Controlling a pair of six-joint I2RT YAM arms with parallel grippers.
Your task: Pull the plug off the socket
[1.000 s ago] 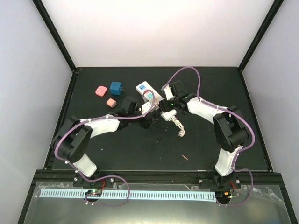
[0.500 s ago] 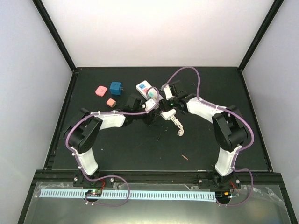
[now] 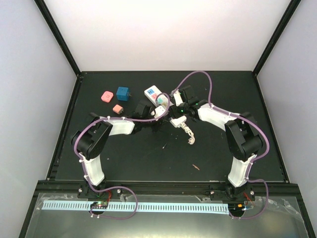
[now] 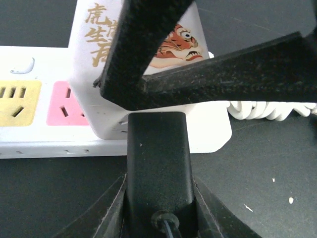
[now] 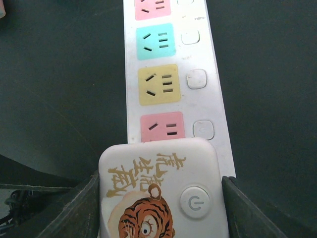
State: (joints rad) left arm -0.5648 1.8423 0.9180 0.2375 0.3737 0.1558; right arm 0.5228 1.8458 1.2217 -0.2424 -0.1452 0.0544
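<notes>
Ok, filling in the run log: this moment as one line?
step: grasp | plug: seated in power strip | right tool: gripping plug sides | left tool: close to plug, state unclear

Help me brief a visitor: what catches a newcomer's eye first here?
A white tiger-printed plug sits on one end of the pastel power strip, mid-table, between the fingers of the right gripper. The left arm and right arm meet there; small coloured blocks lie farther left.
</notes>
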